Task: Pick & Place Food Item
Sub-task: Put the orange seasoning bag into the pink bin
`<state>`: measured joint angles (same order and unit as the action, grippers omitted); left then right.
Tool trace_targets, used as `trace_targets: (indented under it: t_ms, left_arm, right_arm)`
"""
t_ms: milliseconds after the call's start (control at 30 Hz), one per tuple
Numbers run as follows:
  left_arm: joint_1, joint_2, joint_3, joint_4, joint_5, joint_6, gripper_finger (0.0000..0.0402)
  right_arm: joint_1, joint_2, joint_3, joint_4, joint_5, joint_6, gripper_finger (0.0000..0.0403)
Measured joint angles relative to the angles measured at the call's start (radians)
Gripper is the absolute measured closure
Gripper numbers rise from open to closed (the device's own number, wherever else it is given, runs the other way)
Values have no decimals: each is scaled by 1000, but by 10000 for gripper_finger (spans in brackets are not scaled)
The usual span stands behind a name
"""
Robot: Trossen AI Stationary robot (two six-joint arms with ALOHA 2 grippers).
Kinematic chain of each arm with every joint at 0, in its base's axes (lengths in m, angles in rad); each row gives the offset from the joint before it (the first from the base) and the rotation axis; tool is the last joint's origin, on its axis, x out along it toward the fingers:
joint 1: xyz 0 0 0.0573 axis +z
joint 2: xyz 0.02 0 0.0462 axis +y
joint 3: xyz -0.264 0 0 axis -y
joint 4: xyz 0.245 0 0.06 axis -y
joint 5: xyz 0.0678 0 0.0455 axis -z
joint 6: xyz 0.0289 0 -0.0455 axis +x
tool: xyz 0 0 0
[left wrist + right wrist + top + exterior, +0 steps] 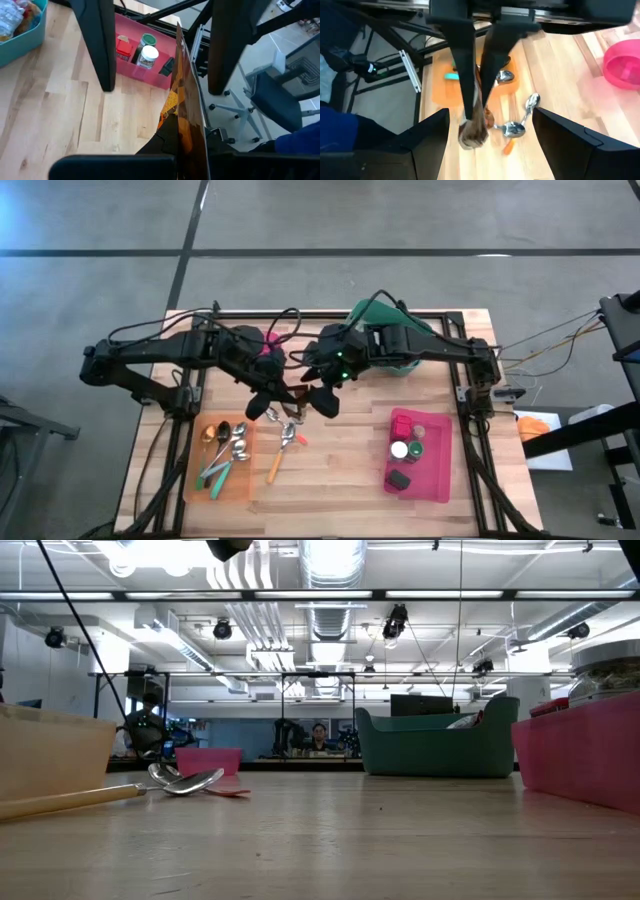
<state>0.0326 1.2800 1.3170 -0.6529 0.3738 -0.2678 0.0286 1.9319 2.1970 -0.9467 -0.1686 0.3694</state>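
My left gripper hangs over the table's middle, shut on a thin orange-brown food packet, which the left wrist view shows edge-on. In the right wrist view the same packet sticks out past the left gripper's fingers. My right gripper faces it from the table's right side and is open. Its two fingers stand one on each side of the packet without touching it. Below them, spoons lie on the wood. My left gripper pinches the flat packet between its two shut fingers, which meet on its upper part. The rest of the packet reaches out beyond the fingertips. It is lifted clear of the table.
An orange tray with utensils lies near the front left, and a pink tray with jars near the front right. A pink bowl and a teal basket stand at the back. Bare wood lies between the two trays.
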Motion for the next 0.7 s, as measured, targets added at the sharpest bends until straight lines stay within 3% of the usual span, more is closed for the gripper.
trace_targets:
  t_ms: [133, 233, 367, 600, 700]
  left_arm:
    - [2, 0, 0, -1, -10, -11, 401]
    - [2, 0, 0, -2, -10, -16, 401]
    - [2, -1, 0, -5, -12, -20, 401]
    - [2, -1, 0, -7, -19, -24, 401]
    - [3, -1, 0, -7, -19, -24, 401]
  right_arm:
    - [2, 21, -2, 0, 4, -2, 128]
    - [4, 28, -1, 6, 7, -3, 158]
    - [4, 28, 0, 12, 13, -9, 221]
    - [6, 26, 3, 13, 33, -7, 372]
    - [6, 26, 3, 13, 30, 2, 386]
